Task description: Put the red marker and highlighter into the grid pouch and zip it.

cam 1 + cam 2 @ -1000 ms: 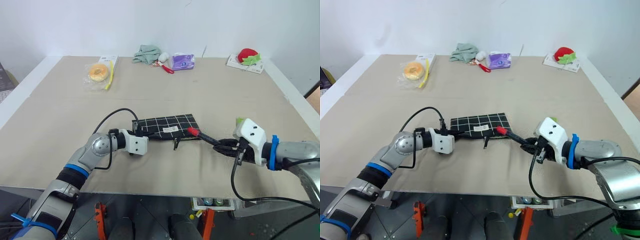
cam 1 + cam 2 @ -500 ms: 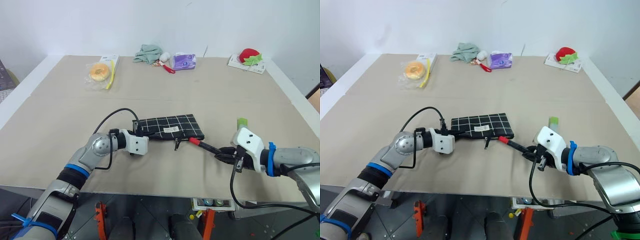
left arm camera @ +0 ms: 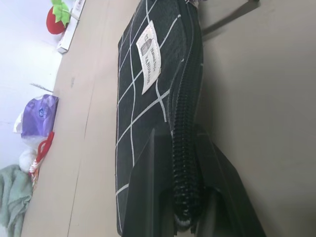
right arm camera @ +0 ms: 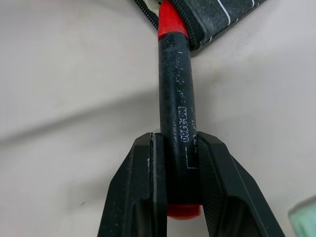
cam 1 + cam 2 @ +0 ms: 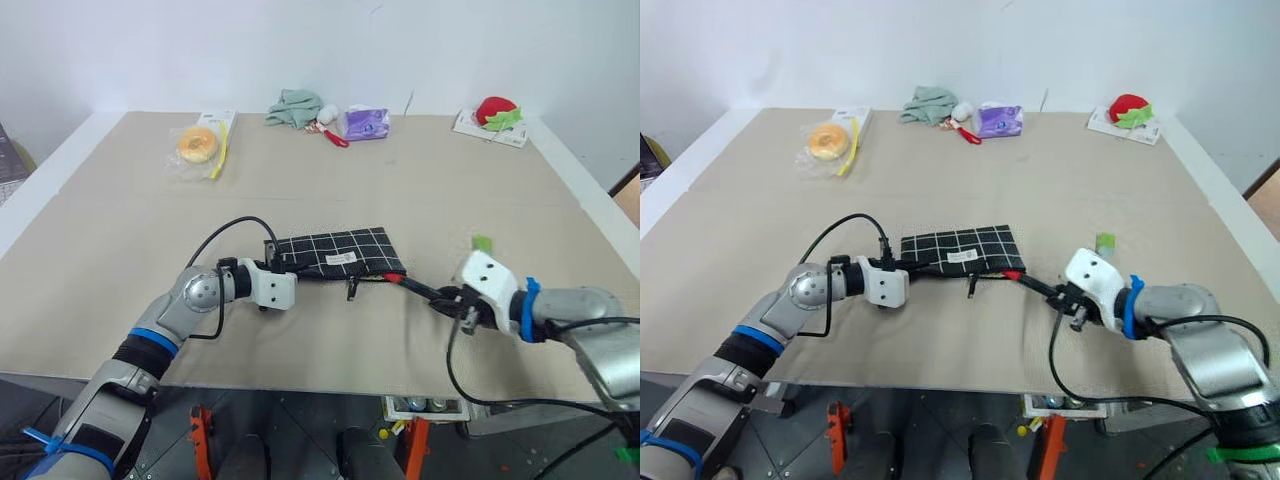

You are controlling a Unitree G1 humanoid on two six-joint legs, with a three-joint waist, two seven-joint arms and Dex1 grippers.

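The grid pouch (image 5: 338,254) lies flat at the table's middle, label up. My left gripper (image 3: 185,197) is shut on the zipper edge at the pouch's left end. My right gripper (image 4: 180,163) is shut on the red marker (image 4: 176,98), near the marker's rear end. The marker (image 5: 415,288) points toward the pouch, and its red tip sits at the pouch's open right corner. The highlighter (image 5: 481,242) lies on the table just behind my right hand. The zipper's pull cord (image 5: 352,290) hangs off the pouch's near edge.
Along the far edge lie a bagged doughnut (image 5: 197,143), a green cloth (image 5: 293,108), a red-handled item (image 5: 335,135), a purple packet (image 5: 364,123) and a strawberry toy (image 5: 495,112). The table's front edge (image 5: 300,383) runs close below both arms.
My right gripper has lowered the marker from above the pouch's right end and brought its red tip to the pouch's corner opening. The left gripper has stayed put.
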